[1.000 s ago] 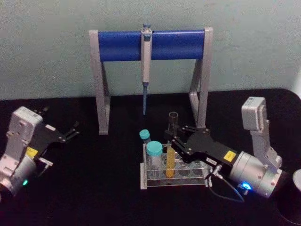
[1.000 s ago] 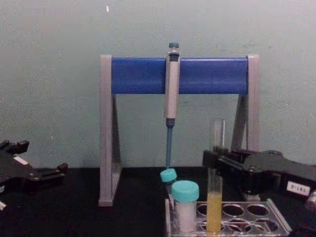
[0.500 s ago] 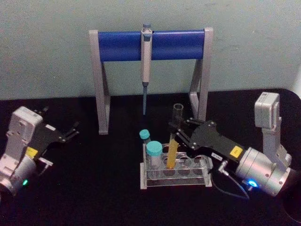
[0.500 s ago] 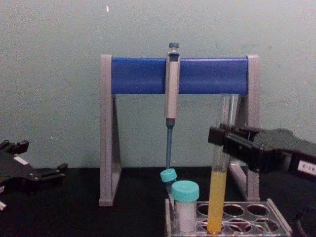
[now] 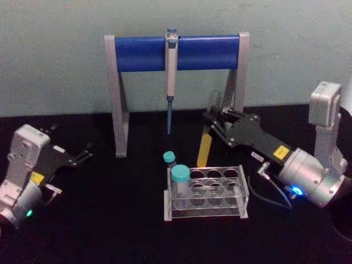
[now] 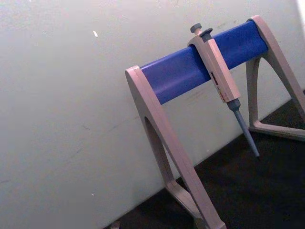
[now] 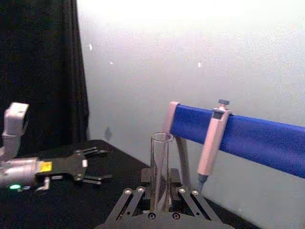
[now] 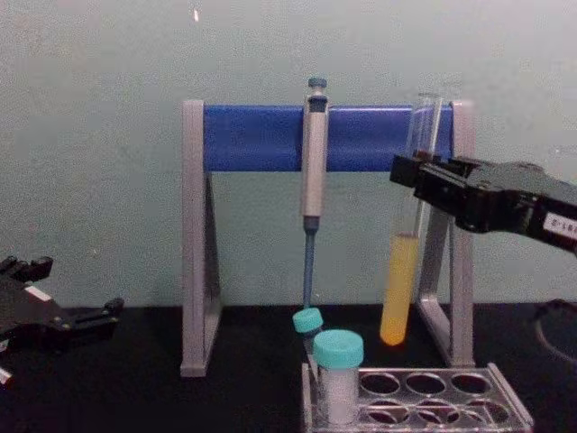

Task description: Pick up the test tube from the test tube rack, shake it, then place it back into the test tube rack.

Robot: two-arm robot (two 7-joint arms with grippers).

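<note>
The test tube [image 5: 204, 148] hangs clear of the test tube rack [image 5: 220, 212], slightly tilted, with yellow liquid in its lower part. My right gripper [image 5: 214, 122] is shut on its clear upper part. From the side, the test tube [image 8: 398, 289] has its bottom well above the test tube rack [image 8: 505, 415], gripped by the right gripper [image 8: 418, 180] near the top. The right wrist view shows the test tube [image 7: 161, 167] upright between the jaws. My left gripper [image 5: 83, 154] rests open at the table's left, parked.
Two teal-capped vials [image 5: 180, 175] [image 5: 169, 157] stand at the rack's left end. Behind the rack is a grey-legged stand with a blue crossbar [image 5: 143, 53] holding a pipette [image 5: 171, 66]; its right leg [image 5: 237, 93] is just behind the raised tube.
The right gripper has lifted the tube up and back out of the rack, from seated in a hole to hanging above it. The left arm has not moved.
</note>
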